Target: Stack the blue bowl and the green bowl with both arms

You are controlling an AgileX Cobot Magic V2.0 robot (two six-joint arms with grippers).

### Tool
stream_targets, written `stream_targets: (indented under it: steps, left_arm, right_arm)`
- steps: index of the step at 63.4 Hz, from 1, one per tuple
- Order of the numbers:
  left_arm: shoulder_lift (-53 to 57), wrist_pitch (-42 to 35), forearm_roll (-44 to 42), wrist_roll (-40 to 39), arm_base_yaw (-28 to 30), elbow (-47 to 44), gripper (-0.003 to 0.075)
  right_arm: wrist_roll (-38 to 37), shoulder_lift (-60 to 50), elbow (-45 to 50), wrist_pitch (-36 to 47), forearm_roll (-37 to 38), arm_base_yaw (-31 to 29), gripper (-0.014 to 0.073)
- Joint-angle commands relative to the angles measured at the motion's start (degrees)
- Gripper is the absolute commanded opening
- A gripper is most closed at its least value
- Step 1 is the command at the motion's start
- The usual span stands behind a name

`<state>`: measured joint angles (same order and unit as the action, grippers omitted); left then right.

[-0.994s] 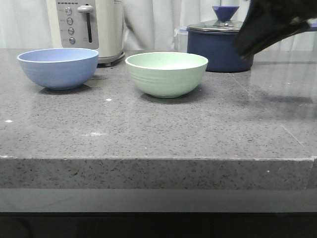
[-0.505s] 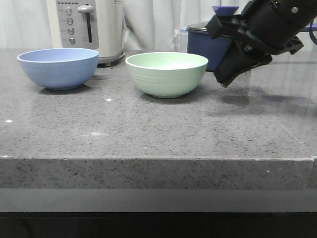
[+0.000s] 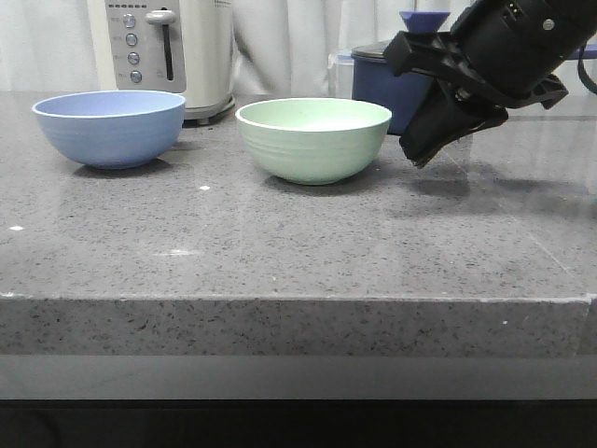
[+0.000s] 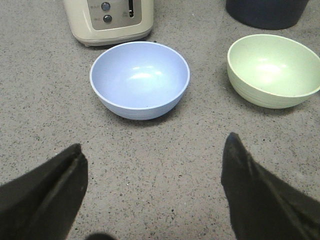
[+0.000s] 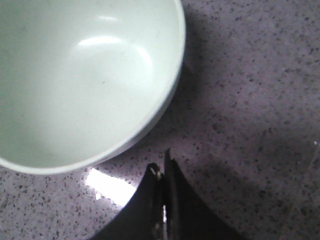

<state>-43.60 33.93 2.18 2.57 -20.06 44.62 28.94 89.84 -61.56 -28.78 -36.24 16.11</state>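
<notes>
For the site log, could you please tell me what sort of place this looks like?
Probably a kitchen, or a mock-up of one: a grey speckled stone countertop carries a cream toaster and a dark blue lidded saucepan, alongside the blue bowl and green bowl.

A round, matte, pale mint-green bowl with a lighter rim fills much of the right wrist view, seen from above so that its empty, smooth inside shows, with soft glare across it. It sits on a grey speckled stone countertop. The black right claw has its two fingertips pressed together, pointing toward the bowl's rim, just beside it and not touching.
</notes>
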Motion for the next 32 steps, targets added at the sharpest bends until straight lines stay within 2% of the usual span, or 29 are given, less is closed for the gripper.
stream_targets:
  steps: [1, 32]
  left_arm:
    - [0.1, -3.7, 0.6, 0.0, -0.4, 1.7, 0.0546]
    - [-0.7, -0.8, -0.4, -1.8, 0.3, 2.1, 0.0546]
  right_arm:
    - [0.7, -2.2, -1.6, 2.4, -1.4, 0.0, -0.0063]
    - [0.7, -2.2, -1.6, 2.4, -1.4, 0.0, -0.0063]
